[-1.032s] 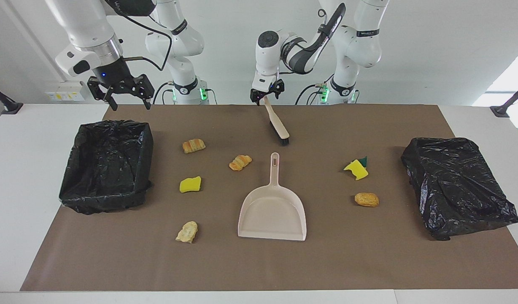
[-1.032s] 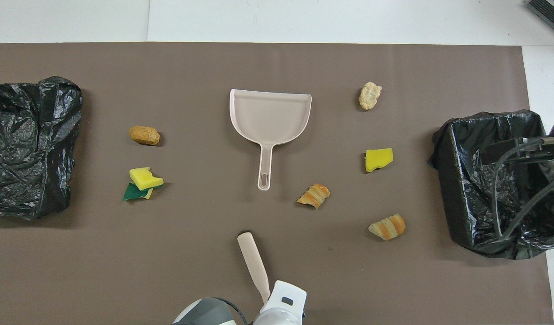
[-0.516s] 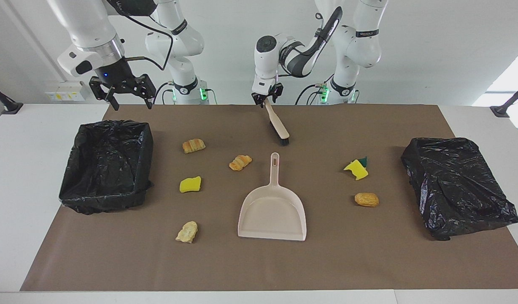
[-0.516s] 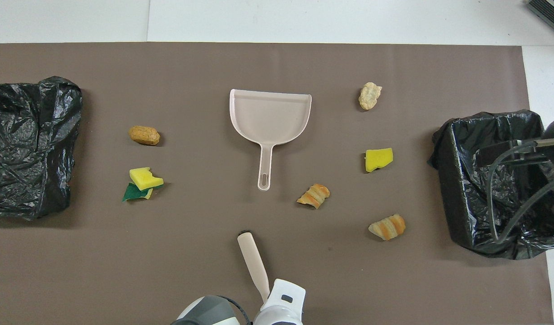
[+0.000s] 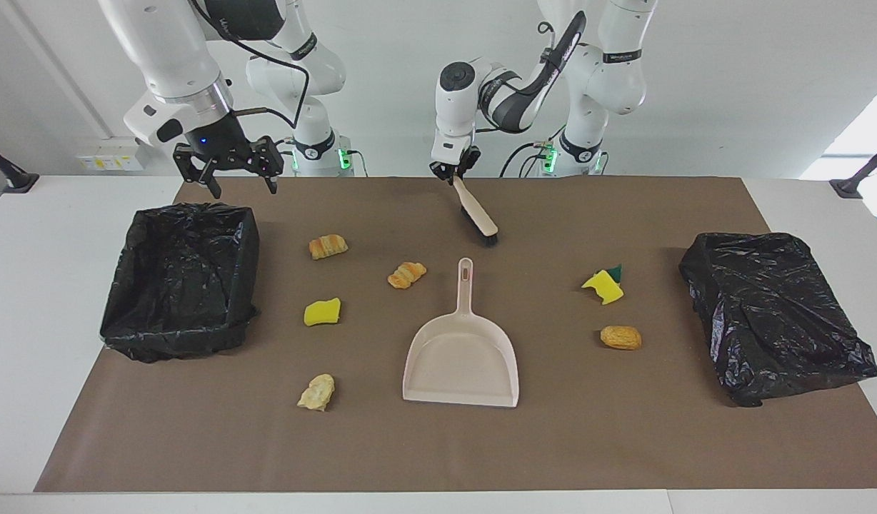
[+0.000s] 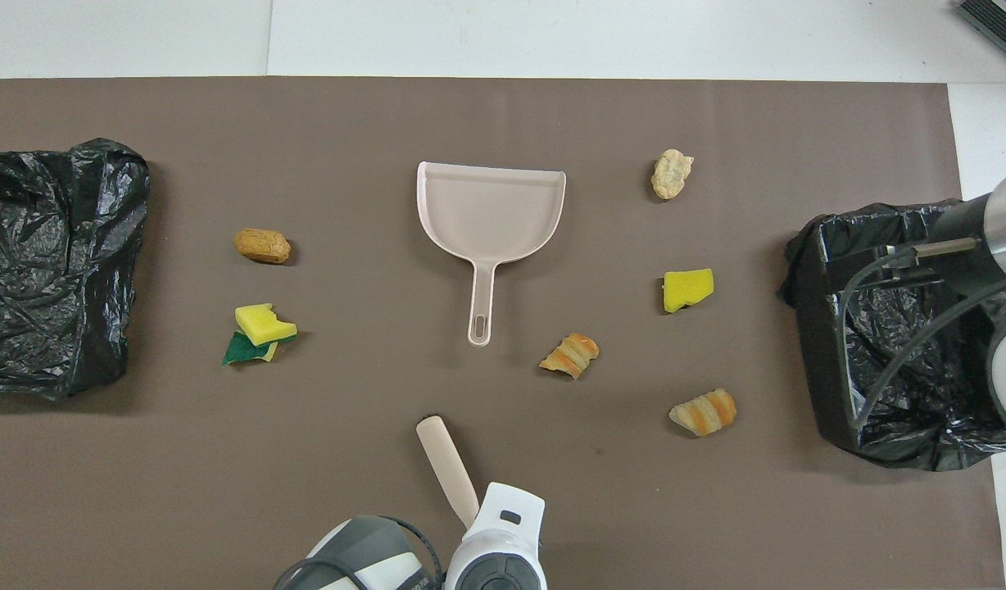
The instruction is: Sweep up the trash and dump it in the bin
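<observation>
trash (image 5: 323,312) spongy yellow wedges, flaky golden pastry lumps, crinkled black bin (image 5: 181,278)

White wall (image 5: 731,86), brown-matted table (image 5: 624,442)

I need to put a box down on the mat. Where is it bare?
Bare: the mat strip along its edge farthest from the robots, past the dustpan. Also between the dustpan and the green-backed sponge. Crowded: the four scraps between the dustpan and the open bin.

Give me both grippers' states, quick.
Left gripper: shut on the brush handle.
Right gripper: open, empty, over the open bin's edge.
</observation>
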{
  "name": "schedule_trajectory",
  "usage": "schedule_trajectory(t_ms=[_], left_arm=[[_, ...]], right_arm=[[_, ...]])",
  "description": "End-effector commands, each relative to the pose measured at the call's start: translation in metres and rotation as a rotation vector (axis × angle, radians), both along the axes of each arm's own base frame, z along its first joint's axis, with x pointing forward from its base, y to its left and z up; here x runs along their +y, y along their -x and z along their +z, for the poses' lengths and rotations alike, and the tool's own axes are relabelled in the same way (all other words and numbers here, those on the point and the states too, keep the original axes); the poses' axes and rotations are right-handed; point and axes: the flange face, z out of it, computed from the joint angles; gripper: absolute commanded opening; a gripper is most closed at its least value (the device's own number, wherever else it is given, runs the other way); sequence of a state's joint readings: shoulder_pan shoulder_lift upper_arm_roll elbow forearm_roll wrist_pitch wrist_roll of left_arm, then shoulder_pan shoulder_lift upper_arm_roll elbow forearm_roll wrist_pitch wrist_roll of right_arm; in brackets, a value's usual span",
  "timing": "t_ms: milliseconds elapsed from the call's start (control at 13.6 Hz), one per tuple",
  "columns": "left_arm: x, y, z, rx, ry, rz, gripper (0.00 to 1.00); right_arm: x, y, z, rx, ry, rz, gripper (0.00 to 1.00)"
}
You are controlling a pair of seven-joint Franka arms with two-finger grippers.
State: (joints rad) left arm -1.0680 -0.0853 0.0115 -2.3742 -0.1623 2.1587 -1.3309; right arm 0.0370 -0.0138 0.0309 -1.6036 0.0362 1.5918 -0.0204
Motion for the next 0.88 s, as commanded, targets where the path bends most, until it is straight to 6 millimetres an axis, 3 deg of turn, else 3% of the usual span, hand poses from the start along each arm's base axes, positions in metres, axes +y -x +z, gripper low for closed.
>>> schedule_trajectory(t_ms=[0,221,442,516,590,811], left_arm=[[0.015,-0.022,0.03,0.047,-0.006,-0.045,0.0],[0.056,-0.069,0.079,0.082,0.027,-0.115,0.0],[0.129,-0.111,0.141,0.053,0.097,-0.173,0.0],[0.151,-0.126,0.147,0.079,0.08,-0.217,0.0],[0.174,-0.144,0.148,0.085,0.048,-0.269,0.0],[0.252,-0.189,0.14,0.086,0.04,-0.32,0.0]], right_arm=[[0.027,-0.013,-0.018,0.015,-0.024,0.003,1.0],[0.063,-0.033,-0.043,0.002,-0.059,-0.013,1.0],[0.101,-0.052,-0.074,-0.021,-0.08,-0.04,1.0],[0.115,-0.057,-0.085,-0.032,-0.081,-0.056,1.0],[0.143,-0.056,-0.095,-0.04,-0.084,-0.05,1.0],[0.209,-0.053,-0.119,-0.098,-0.05,-0.091,1.0]])
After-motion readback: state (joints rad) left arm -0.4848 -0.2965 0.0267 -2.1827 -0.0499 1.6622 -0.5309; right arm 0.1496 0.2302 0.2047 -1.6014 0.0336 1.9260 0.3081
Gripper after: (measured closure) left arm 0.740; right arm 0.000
